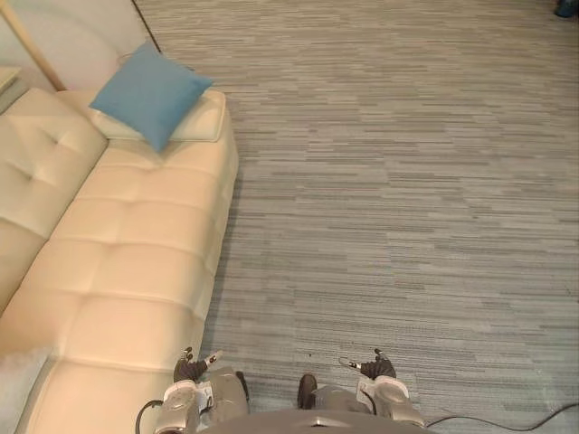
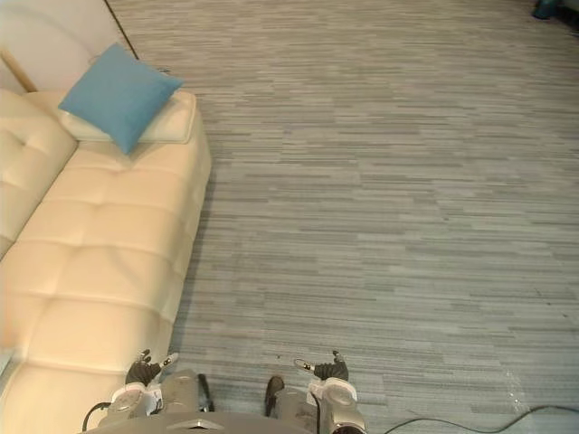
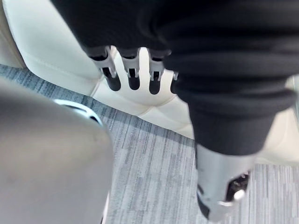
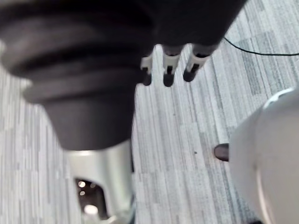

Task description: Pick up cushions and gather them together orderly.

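1. The blue cushion (image 1: 149,90) leans on the cream armrest (image 1: 204,122) at the sofa's (image 1: 136,271) far end, well apart from both hands. A reach from here would likely fall short.
2. The left hand (image 1: 192,368) hangs by the sofa's near front edge and the right hand (image 1: 378,366) hangs over the floor (image 1: 407,181) beside the sofa. Both have loose, straight fingers and hold nothing.
3. On the way along the sofa, the left hand may catch its front edge.
4. Lifting the blue cushion carelessly could tip it off the sofa's end.
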